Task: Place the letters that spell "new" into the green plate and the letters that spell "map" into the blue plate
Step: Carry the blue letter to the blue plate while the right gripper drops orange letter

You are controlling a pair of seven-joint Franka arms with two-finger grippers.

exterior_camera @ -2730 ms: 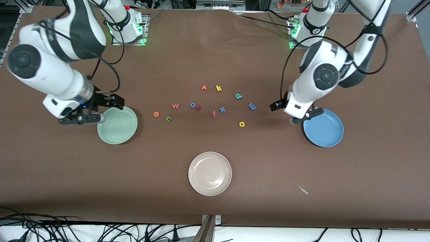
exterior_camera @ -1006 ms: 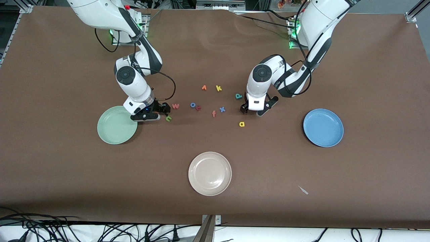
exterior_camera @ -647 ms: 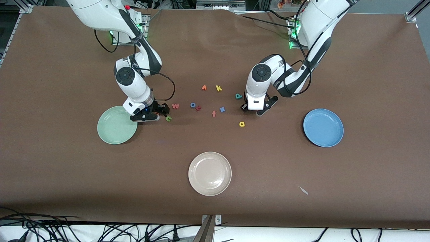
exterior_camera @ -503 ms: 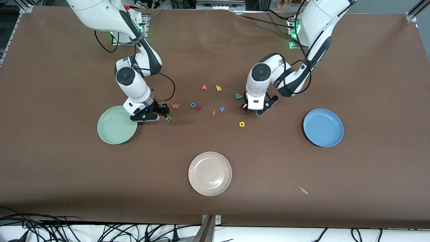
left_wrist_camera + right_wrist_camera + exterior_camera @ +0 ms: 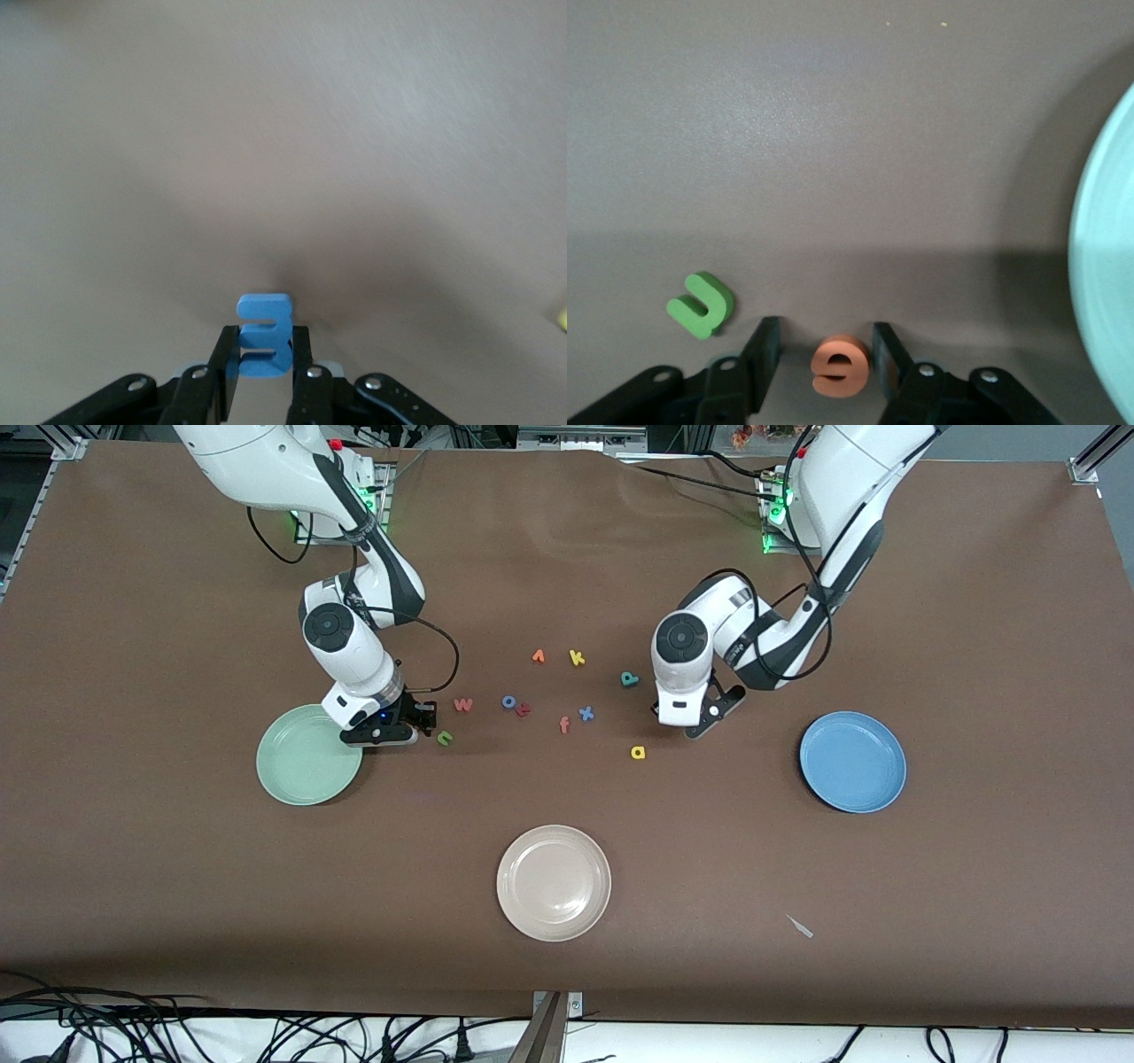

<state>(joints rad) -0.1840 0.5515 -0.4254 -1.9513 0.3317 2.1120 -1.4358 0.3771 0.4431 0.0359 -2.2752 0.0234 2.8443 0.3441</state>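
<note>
My left gripper (image 5: 684, 722) (image 5: 265, 337) is shut on the blue "m" (image 5: 263, 310), low over the table between the teal "p" (image 5: 629, 679) and the yellow "a" (image 5: 638, 753). The right gripper (image 5: 423, 722) (image 5: 826, 329) is down at the table beside the green plate (image 5: 292, 775) (image 5: 1109, 266). Its jaws are open around the orange "e" (image 5: 841, 366), with a gap on each side. The green "n" (image 5: 445, 737) (image 5: 700, 305) lies just beside it, and the pinkish-red "w" (image 5: 463, 705) is close by. The blue plate (image 5: 852, 762) holds nothing.
A cream-white plate (image 5: 554, 882) sits nearest the front camera. Loose in the middle lie an orange letter (image 5: 538, 656), a yellow "k" (image 5: 577, 658), a blue "o" (image 5: 508, 701) touching a dark red letter (image 5: 524, 709), an orange "f" (image 5: 564, 725) and a blue "x" (image 5: 586, 713).
Both arms came from beside their plates to the letters. The left jaws closed on the "m" and shifted slightly toward the blue plate. The right jaws have narrowed around the "e".
</note>
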